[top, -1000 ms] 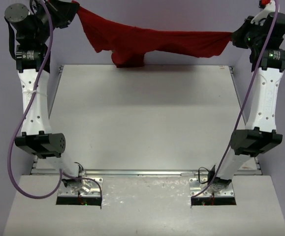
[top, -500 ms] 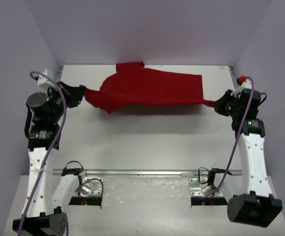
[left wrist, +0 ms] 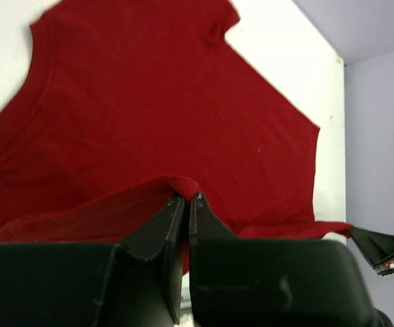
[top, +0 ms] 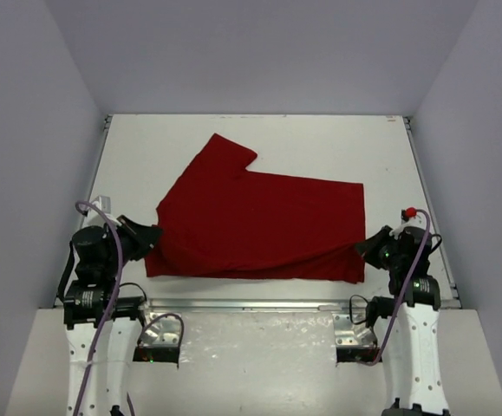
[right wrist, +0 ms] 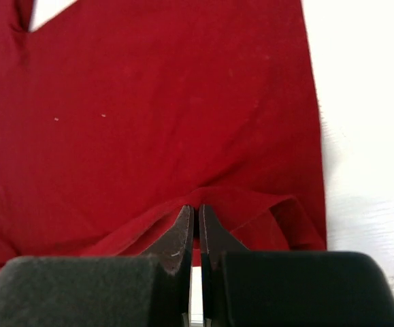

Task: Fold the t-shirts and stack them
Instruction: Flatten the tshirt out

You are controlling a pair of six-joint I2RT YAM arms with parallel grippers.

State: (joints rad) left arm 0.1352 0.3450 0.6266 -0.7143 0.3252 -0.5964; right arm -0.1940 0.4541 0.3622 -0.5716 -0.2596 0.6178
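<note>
Both left jaws and right jaws are pinched shut on near corners of the dark red t-shirt (top: pixel 259 221), spread across the worktop (top: pixel 146 147). Laying-out looks finished; next likely means lowering, letting go, then regripping for the first fold.

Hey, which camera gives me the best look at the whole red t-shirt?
The top external view: the dark red t-shirt shows whole, spread on the table, one sleeve pointing away. Each wrist view shows only part of it, with the left tool and right tool shut on its near edge.
</note>
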